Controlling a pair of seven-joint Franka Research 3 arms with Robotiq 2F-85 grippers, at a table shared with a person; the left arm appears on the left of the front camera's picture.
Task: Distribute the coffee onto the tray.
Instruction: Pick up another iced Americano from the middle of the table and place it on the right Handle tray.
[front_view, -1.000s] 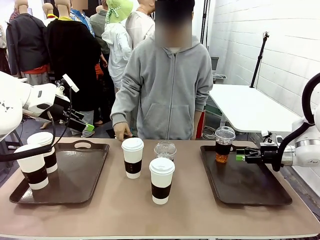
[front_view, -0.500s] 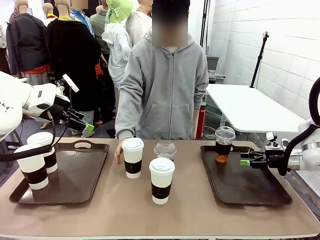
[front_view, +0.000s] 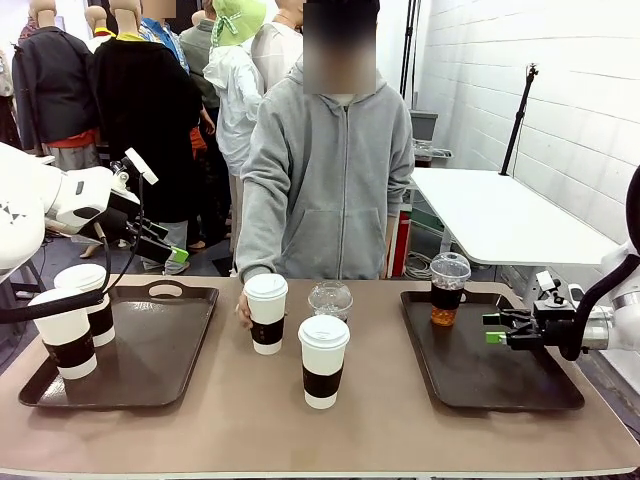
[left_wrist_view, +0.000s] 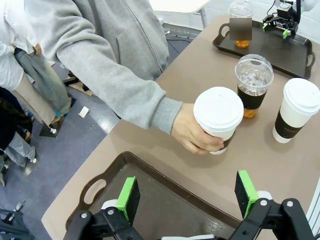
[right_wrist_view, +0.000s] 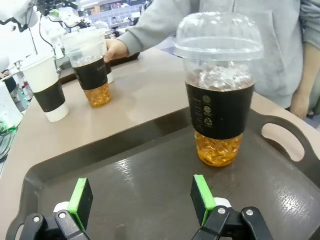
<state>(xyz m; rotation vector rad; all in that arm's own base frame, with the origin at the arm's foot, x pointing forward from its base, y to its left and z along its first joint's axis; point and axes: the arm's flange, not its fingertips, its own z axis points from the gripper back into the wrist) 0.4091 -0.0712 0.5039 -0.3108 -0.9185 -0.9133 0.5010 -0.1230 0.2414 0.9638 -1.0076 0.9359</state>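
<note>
Vs a sec ago: R jaws have backed off twd the right edge of the worktop (front_view: 380, 430). They were just beside the clear cup (front_view: 449, 288); now there's a gap. Cup itself hasn't moved. Person's hand (front_view: 243, 306) was at the far edge behind the mid paper cup (front_view: 265, 313); it has come fwd and now wraps that cup's sleeve from its left side. Cup in same spot, upright. L jaws unchanged, nothing else shifted.

R jaws: wide open, empty, low over right tray (front_view: 480, 385) by its right rim, pointing at the clear cup.
L jaws: wide open, empty, raised over far rim of left tray (front_view: 150, 355).

Count:
- Paper cups, white lids + dark sleeves: 4.
  - Two on left tray at its left end, close together: one (front_view: 62, 335) nearer the near edge, other (front_view: 97, 300) behind it.
  - Two on bare worktop around the middle: the one in the person's hand, and one (front_view: 323, 360) closer to the near edge, a bit right of it.
- Clear dome-lid cups, amber drink + ice: 2.
  - One on right tray, far-left corner, upright.
  - Other (front_view: 330, 300) on bare worktop btw the trays, near far edge, just right of the held paper cup.
- Trays: 2, dark, one at each end of worktop.
- On trays: 3 of 6 cups.
</note>
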